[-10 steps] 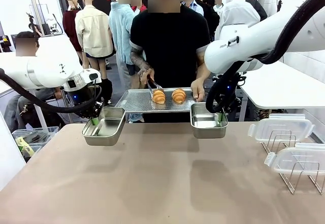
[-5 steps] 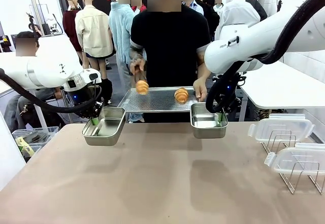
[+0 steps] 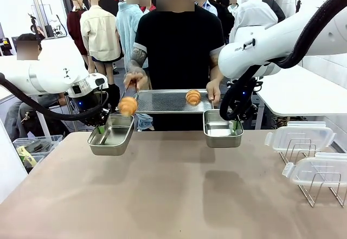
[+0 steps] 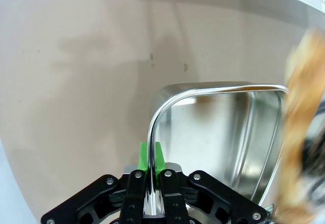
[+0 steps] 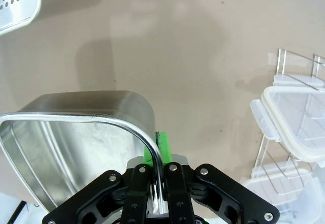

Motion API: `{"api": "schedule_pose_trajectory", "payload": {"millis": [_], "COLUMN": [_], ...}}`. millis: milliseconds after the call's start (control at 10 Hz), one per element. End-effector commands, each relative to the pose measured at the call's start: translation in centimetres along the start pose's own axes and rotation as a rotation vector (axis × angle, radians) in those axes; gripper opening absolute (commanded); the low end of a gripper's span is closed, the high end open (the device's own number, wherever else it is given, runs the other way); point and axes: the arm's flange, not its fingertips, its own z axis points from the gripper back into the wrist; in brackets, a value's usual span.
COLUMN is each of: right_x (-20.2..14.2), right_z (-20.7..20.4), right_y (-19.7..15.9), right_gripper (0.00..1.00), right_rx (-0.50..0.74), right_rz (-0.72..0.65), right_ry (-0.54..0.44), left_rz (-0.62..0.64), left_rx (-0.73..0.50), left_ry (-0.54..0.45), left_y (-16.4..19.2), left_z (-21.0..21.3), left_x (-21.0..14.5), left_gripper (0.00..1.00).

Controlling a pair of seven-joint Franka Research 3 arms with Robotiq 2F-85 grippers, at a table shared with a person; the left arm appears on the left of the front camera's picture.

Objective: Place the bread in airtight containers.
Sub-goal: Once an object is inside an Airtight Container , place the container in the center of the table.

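While one croissant hangs in the tongs directly above the left pan, close over its far rim, the second croissant lies on the perforated metal tray, near the tray's right end. The left pan is at the far left part of the table. The right pan is at the same depth, right of the middle. The pans do not touch the table but are held over it.

The left gripper is closed on the near-left rim of the left pan, with the thin steel edge pinched between its green pads. In the left wrist view the hanging croissant appears as a blurred orange shape at the right edge. The right gripper is clamped in the same way on the right rim of the right pan, one pad inside the wall and one outside.

A person at the far side grips the tongs with one hand and holds the right end of the tray with the other hand; the tray is raised behind the two pans. Two clear plastic lids rest on wire racks at the right side of the table, well apart from the pans.
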Motion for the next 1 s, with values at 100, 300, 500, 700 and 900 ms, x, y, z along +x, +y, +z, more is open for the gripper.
{"api": "schedule_pose_trajectory", "payload": {"millis": [100, 300, 500, 700, 900], "right_x": [-0.46, -0.46, -0.46, -0.46, -0.46], "right_z": [0.19, 0.19, 0.19, 0.19, 0.19], "right_y": [-0.24, -0.24, -0.24, -0.24, -0.24], "right_gripper": [0.0, 0.0, 0.0, 0.0, 0.0], "right_rx": [0.005, 0.005, 0.005, 0.005, 0.005], "right_rz": [0.003, 0.003, 0.003, 0.003, 0.003], "right_ry": [-0.001, -0.001, -0.001, -0.001, -0.001], "left_rz": [-0.013, -0.013, -0.013, -0.013, -0.013], "left_rx": [0.002, 0.002, 0.002, 0.002, 0.002], "left_ry": [-0.005, -0.005, -0.005, -0.005, -0.005], "left_y": [0.06, 0.06, 0.06, 0.06, 0.06], "left_z": [0.37, 0.37, 0.37, 0.37, 0.37], "left_x": [0.09, 0.09, 0.09, 0.09, 0.09], "left_gripper": [0.0, 0.0, 0.0, 0.0, 0.0]}}
